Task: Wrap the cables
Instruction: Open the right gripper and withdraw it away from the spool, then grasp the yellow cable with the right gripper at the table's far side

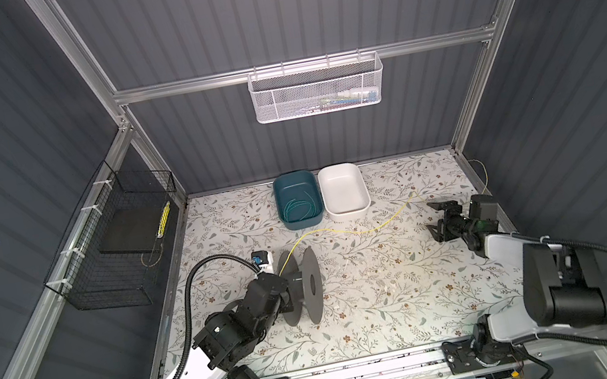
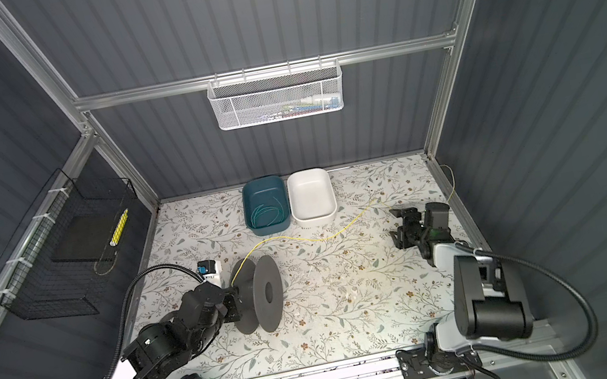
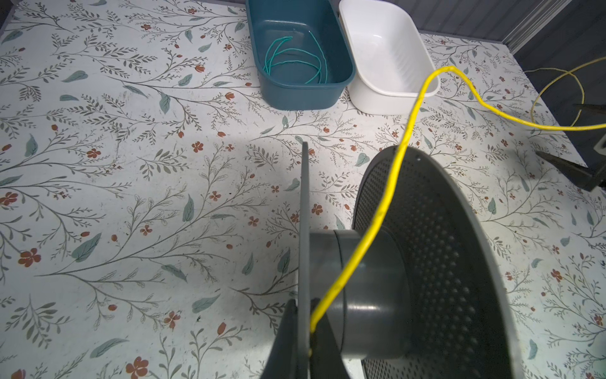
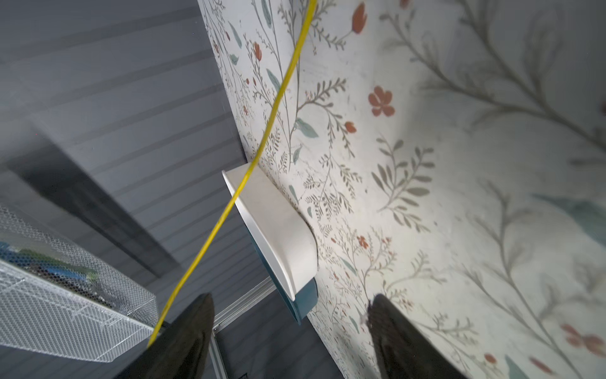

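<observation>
The yellow cable (image 1: 364, 231) is very thin and bright. One end lies on the hub of the dark grey spool (image 1: 307, 266), which stands toward the left edge of the table (image 1: 395, 288). From there it rises between the two discs and runs in a long, low curve toward the right edge, where it curls loosely (this part is hard to follow). The teal-green cable (image 1: 299, 208) lies in loose loops inside the dark teal bin (image 1: 301, 223) at the far edge.

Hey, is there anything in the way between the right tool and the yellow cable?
Nothing visible does. The right tool stands open, and the yellow cable runs just past the outside of one finger, not between the jaws. The white bin lies beyond the cable, not between them. Its other end is at the spool.
</observation>
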{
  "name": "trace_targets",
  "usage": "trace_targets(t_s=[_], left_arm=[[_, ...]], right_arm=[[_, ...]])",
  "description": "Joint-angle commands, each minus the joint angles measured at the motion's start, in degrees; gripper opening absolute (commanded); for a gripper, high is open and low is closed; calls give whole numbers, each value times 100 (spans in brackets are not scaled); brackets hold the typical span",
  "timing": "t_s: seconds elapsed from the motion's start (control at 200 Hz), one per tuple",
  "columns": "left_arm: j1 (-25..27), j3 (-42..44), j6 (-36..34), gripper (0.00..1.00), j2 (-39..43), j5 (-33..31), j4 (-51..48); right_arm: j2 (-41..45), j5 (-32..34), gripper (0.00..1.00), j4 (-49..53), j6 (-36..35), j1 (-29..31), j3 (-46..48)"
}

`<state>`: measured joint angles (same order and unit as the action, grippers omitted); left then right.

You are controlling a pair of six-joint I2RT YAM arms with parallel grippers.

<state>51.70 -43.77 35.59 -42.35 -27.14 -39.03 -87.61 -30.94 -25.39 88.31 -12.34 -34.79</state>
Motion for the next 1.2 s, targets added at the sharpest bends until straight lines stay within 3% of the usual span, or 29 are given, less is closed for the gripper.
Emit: trace_targets(t_s=[0.0,0.395,0.855,1.035,1.195], left_arm=[[-6,-124,95,0,176,-169,99],[4,-223,150,0,218,-269,-192],[1,-313,106,0,205,-275,-246],[-5,-281,101,0,209,-258,-220],[-3,-291,65,0,174,-249,-189]], right_arm=[[-547,118,70,-1010,299,-14,-474],[-1799,-10,50,-1422,639,55,-1296],[-846,-70,58,-1241,45,-66,-476],[-879,-155,61,-1745,261,77,-2],[-1204,-175,61,-1910,337,160,-131]])
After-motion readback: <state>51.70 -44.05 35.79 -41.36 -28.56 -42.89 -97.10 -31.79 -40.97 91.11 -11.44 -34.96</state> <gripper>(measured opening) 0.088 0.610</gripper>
